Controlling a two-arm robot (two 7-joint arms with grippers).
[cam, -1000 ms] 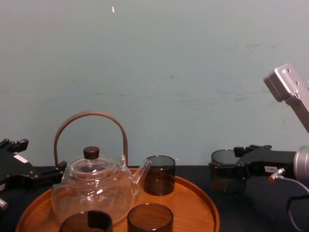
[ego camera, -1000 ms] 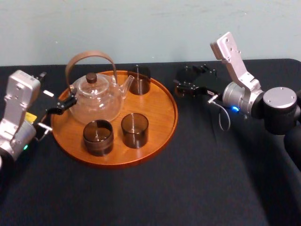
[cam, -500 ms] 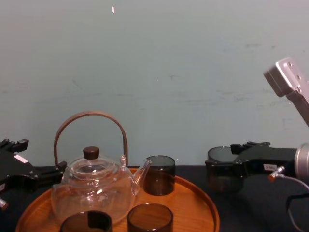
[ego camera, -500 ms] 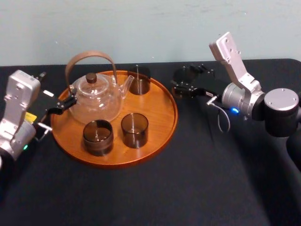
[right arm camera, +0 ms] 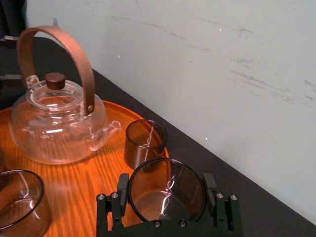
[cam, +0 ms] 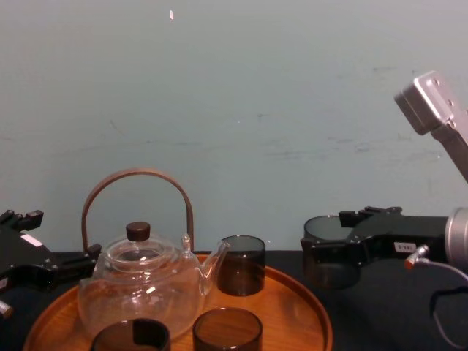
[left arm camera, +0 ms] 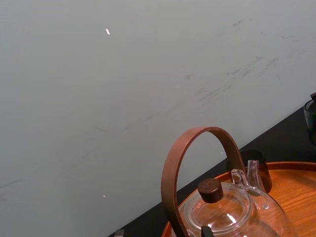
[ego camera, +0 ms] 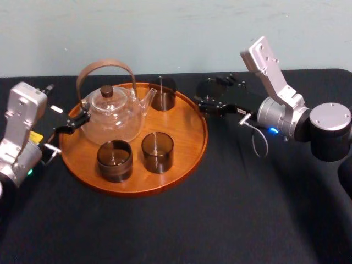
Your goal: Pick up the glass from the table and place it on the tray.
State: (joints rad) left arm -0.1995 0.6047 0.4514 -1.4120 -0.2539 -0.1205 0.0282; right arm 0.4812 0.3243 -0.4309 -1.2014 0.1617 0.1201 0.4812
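starting nearest, the bench (ego camera: pixel 220 220) and the tray (ego camera: pixel 204 137) sit as they did a second ago. the front-left cup (ego camera: pixel 115 160) and front-right cup (ego camera: pixel 158 152) have not moved, nor has the teapot (ego camera: pixel 113 115) behind them. the left tool (ego camera: pixel 74 122) is parked at the tray's left rim. the back cup (ego camera: pixel 163 93) stands at the far rim. beyond it to the right lies the change: the right tool (right arm camera: pixel 166 197), clenched on the glass (ego camera: pixel 210 89), has carried it leftward and slightly up. the glass now hangs off the bench just outside the tray's far right rim. transport looks well under way. what remains is crossing the rim, lowering onto open wood clear of the back cup, then releasing.
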